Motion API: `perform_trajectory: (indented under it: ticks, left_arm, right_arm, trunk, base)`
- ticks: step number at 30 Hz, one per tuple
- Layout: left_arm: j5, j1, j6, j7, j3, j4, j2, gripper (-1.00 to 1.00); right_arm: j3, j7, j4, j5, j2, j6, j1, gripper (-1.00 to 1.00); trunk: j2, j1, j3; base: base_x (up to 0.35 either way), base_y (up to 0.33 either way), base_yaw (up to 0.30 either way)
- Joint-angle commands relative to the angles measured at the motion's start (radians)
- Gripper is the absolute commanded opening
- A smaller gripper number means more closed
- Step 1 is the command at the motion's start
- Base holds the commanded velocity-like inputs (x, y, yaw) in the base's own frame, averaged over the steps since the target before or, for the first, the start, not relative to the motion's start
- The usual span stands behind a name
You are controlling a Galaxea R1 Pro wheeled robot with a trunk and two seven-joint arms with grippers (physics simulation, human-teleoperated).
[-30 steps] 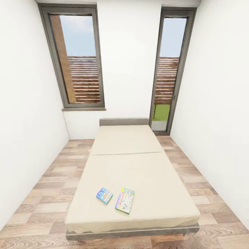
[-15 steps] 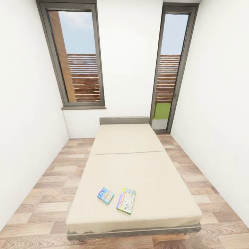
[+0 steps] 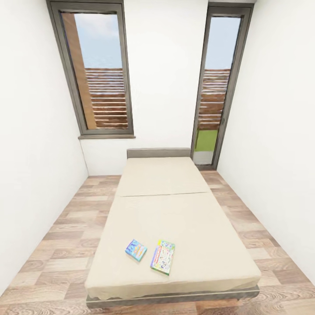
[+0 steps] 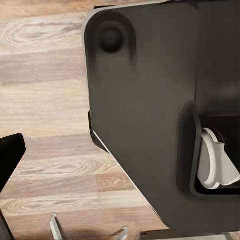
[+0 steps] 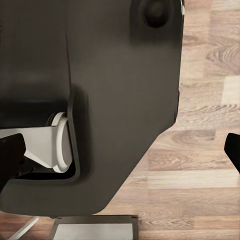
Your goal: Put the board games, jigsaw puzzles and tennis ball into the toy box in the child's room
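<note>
Here, two board games (image 3: 153,254) on bed (image 3: 175,218), pincer opening impossible to tell.

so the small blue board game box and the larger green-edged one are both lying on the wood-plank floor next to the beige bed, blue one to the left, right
Not quite. The small blue board game box and the larger green-edged box lie on the beige mattress of the bed, near its foot, not on the wood-plank floor. The head view shows this. The blue one is indeed to the left of the green-edged one.
</note>
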Motion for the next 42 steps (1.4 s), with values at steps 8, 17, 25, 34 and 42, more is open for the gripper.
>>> perform_trajectory:
  ticks: [8, 17, 25, 34, 42]
  left_arm:
    - [0.000, 0.000, -0.002, 0.000, -0.002, 0.000, 0.000, 1.00]
    - [0.000, -0.003, 0.004, 0.000, -0.002, -0.004, 0.001, 1.00]
    - [0.008, -0.080, 0.139, -0.132, 0.005, -0.004, 0.134, 1.00]
    - [0.007, -0.174, 0.189, -0.563, 0.004, -0.005, 0.258, 1.00]
    - [0.002, -0.208, 0.280, -0.796, 0.000, -0.137, 0.346, 1.00]
  right_arm:
    - [-0.001, 0.000, 0.000, -0.002, 0.000, -0.004, 0.000, 1.00]
    - [-0.002, 0.000, 0.000, 0.000, -0.004, -0.003, 0.000, 1.00]
    - [-0.009, 0.005, 0.000, 0.000, -0.010, -0.002, 0.000, 1.00]
    - [-0.011, 0.000, 0.000, -0.001, -0.010, -0.003, 0.000, 1.00]
    - [-0.013, 0.000, -0.006, -0.001, -0.016, -0.003, 0.000, 1.00]
  trunk:
    - [-0.002, 0.001, 0.006]
    - [-0.002, 0.001, 0.010]
    - [-0.002, 0.001, 0.011]
    - [-0.002, 0.001, 0.011]
    - [-0.002, 0.001, 0.011]
  base:
    - [0.001, 0.001, 0.000]
    - [0.000, 0.000, 0.000]
    - [0.000, 0.000, 0.000]
    - [0.000, 0.000, 0.000]
    - [0.000, 0.000, 0.000]
